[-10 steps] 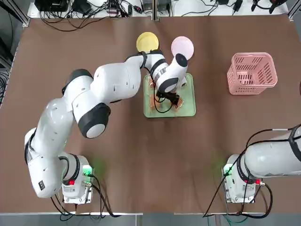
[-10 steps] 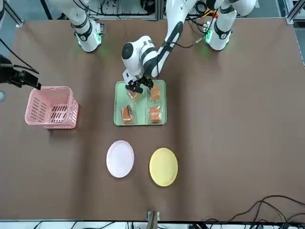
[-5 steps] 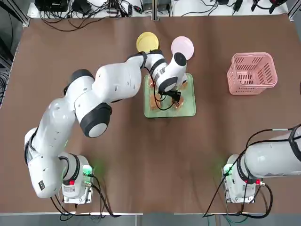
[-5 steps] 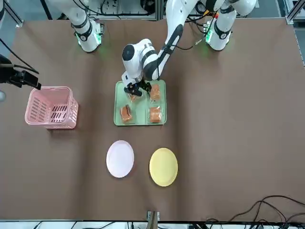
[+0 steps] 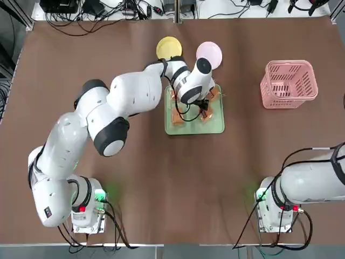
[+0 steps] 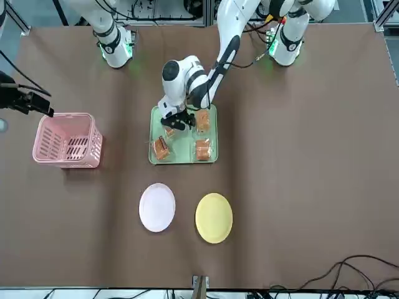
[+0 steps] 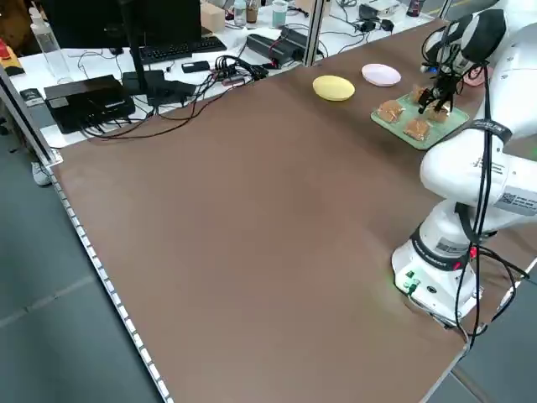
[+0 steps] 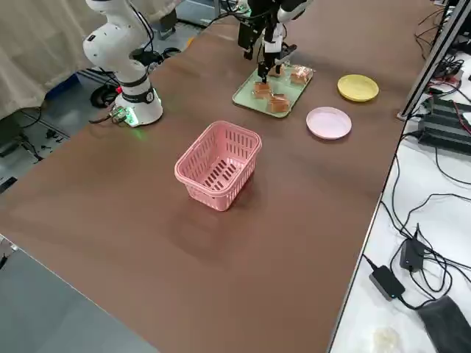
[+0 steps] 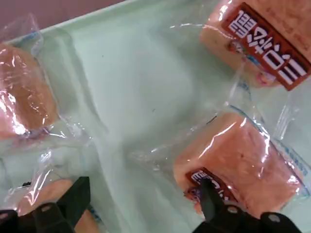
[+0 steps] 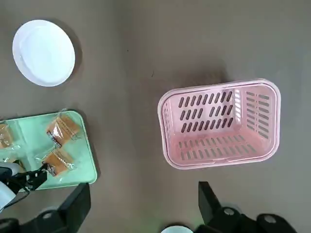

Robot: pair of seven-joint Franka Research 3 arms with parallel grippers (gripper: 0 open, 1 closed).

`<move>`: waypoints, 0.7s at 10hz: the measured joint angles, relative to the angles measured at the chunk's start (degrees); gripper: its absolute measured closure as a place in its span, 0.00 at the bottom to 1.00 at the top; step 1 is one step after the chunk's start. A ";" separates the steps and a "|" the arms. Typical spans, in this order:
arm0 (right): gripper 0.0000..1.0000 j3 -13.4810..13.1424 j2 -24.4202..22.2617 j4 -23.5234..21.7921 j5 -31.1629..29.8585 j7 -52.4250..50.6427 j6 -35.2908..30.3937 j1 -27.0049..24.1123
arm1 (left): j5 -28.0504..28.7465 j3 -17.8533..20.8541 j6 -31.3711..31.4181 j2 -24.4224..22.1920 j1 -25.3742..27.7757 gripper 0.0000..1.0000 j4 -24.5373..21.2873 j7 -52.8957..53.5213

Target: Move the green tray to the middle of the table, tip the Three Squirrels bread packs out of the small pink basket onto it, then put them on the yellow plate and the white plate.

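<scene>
Brown table [image 5: 161, 178], cables [image 5: 97, 21] behind, left end effector [image 9: 141, 213] wide over green tray [image 6: 215, 156], right apparently wide too.

From overhead, the left arm's wrist hides much of the green tray [image 5: 215, 125] — and some bread packs [image 5: 177, 116].

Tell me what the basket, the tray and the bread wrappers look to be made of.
Basket: likely moulded plastic, matte pink, with slotted walls. Tray: probably plastic, smooth pale green with a low rim. Bread wrappers: thin clear film, glossy and crinkled, with printed labels.
</scene>
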 joint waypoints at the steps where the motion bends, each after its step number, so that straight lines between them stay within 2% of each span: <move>1: 0.02 -0.03 0.00 0.00 0.00 0.00 -0.03 -0.09 | 0.00 0.00 0.58 0.16 0.00 0.00 0.01 -0.23; 5: 0.02 -0.04 0.00 0.00 0.00 0.00 -0.06 -0.19 | 0.00 0.29 0.73 0.22 -0.03 0.00 0.16 -0.64; 7: 0.02 -0.04 0.00 0.00 0.00 0.00 -0.07 -0.20 | 0.00 1.96 -3.38 0.18 0.08 0.00 0.43 -0.61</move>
